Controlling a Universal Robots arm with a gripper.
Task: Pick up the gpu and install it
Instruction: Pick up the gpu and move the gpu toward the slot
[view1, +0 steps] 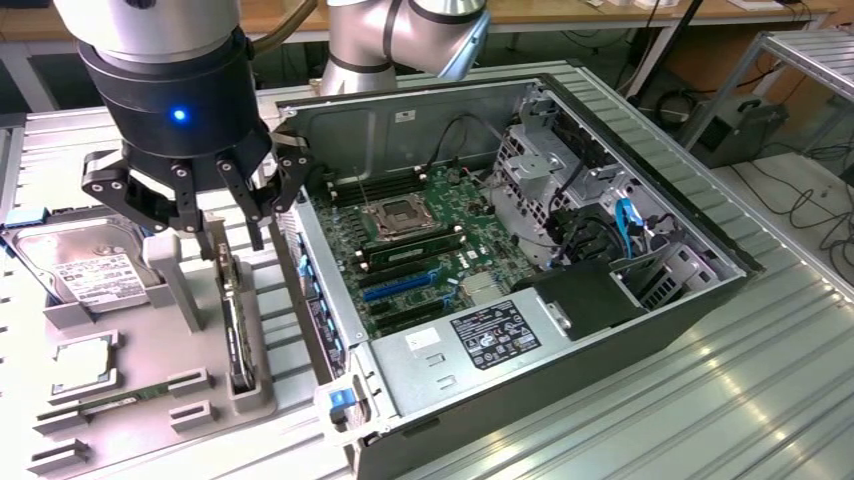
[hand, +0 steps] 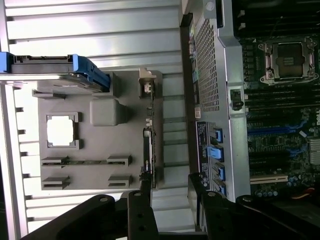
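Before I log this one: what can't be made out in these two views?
- gpu: exterior view, far end behind the gripper; edge-on in both views, so faces unseen.
- hard drive: exterior view, label print too small to read.
- motherboard: wrist view, cut off by the picture's edge; gripper hides a corner.

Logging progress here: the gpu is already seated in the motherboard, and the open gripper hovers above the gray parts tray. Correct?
No: the exterior view shows the gpu standing on edge in the gray parts tray, not seated in the motherboard. The open gripper does hover above that tray.
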